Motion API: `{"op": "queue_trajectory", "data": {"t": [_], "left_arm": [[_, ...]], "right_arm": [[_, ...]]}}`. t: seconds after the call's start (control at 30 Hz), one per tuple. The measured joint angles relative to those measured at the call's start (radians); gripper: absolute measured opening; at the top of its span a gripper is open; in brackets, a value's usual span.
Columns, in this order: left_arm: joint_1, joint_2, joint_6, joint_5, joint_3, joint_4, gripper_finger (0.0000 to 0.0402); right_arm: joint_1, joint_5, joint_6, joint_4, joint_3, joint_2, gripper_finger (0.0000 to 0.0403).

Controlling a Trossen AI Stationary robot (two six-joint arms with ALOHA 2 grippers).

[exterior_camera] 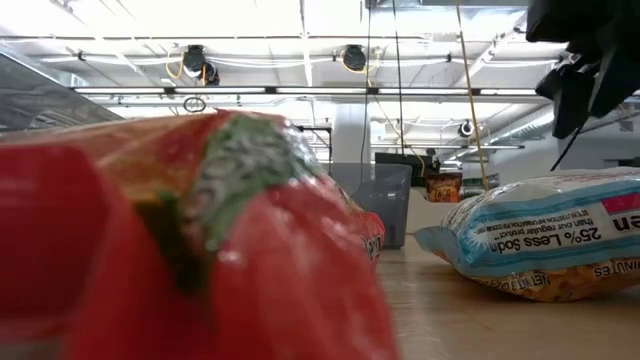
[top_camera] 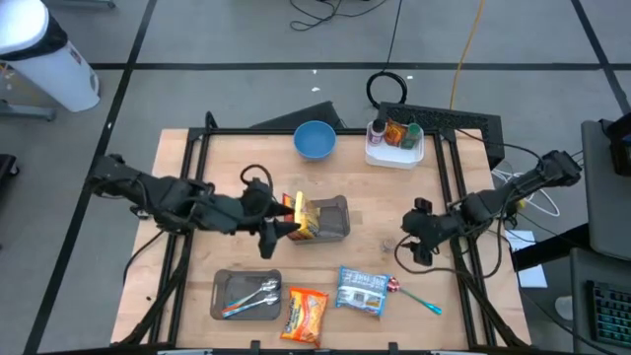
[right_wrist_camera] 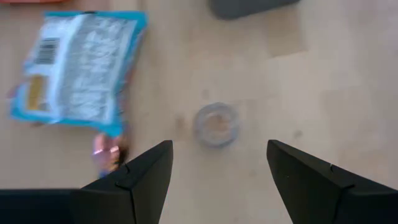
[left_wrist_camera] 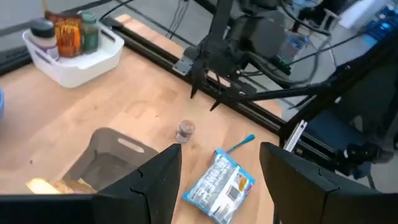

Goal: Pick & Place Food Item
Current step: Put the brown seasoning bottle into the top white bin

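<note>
A grey bin [top_camera: 333, 219] stands mid-table with a yellow-orange food pack [top_camera: 300, 217] inside its left end. My left gripper [top_camera: 278, 235] hovers open at the bin's left edge, nothing between its fingers [left_wrist_camera: 221, 155]. An orange snack packet [top_camera: 304, 316] and a blue-white packet [top_camera: 362, 291] lie flat near the front edge. My right gripper [top_camera: 406, 251] hangs open above the table right of the bin, pointing down over a small clear jar [right_wrist_camera: 216, 123]. The blue-white packet [right_wrist_camera: 74, 65] shows beside it.
A grey tray with spoons [top_camera: 246, 294] lies front left, a blue bowl [top_camera: 315, 140] and a white tub of condiments [top_camera: 394, 143] at the back. A blue spoon [top_camera: 422, 300] lies front right. Black frame rails [top_camera: 463, 197] run along the table's sides.
</note>
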State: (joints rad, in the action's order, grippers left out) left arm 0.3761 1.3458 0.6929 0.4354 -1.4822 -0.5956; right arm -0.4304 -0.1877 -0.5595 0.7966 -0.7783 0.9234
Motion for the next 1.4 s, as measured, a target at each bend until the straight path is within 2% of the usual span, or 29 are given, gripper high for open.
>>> {"op": "queue_trajectory", "data": {"t": [0.1, 0.17, 0.33, 0.47, 0.7, 0.87, 0.93, 1.03, 1.23, 1.4], "left_arm": [[0.038, 0.015, 0.033, 0.067, 0.000, 0.032, 0.0223], [0.068, 0.018, 0.031, 0.135, 0.000, 0.065, 0.0223], [0.133, 0.015, 0.021, 0.297, 0.000, 0.099, 0.0223], [0.162, 0.011, 0.024, 0.363, 0.000, 0.117, 0.0223], [0.170, 0.011, 0.035, 0.377, 0.000, 0.145, 0.0223], [0.167, 0.012, 0.053, 0.377, 0.000, 0.145, 0.0223], [0.166, 0.012, 0.054, 0.377, 0.000, 0.145, 0.0223], [0.158, 0.011, 0.054, 0.376, 0.000, 0.145, 0.0223], [0.132, 0.012, 0.054, 0.361, 0.000, 0.144, 0.0223], [0.113, 0.012, 0.054, 0.327, 0.000, 0.144, 0.0223]], "right_arm": [[-0.057, -0.124, -0.020, -0.052, 0.027, 0.007, 0.0254], [-0.090, -0.170, -0.048, -0.094, 0.066, 0.006, 0.0254], [-0.144, -0.180, -0.139, -0.161, 0.171, 0.006, 0.0254], [-0.171, -0.183, -0.195, -0.282, 0.261, -0.016, 0.0253], [-0.190, -0.189, -0.227, -0.451, 0.384, -0.026, 0.0254], [-0.179, -0.282, -0.225, -0.510, 0.411, -0.026, 0.0254], [-0.165, -0.286, -0.185, -0.526, 0.411, -0.026, 0.0254], [-0.137, -0.266, -0.121, -0.558, 0.411, -0.026, 0.0253], [-0.065, -0.145, -0.038, -0.561, 0.411, -0.026, 0.0253], [-0.007, -0.102, 0.005, -0.578, 0.411, -0.026, 0.0253]]}}
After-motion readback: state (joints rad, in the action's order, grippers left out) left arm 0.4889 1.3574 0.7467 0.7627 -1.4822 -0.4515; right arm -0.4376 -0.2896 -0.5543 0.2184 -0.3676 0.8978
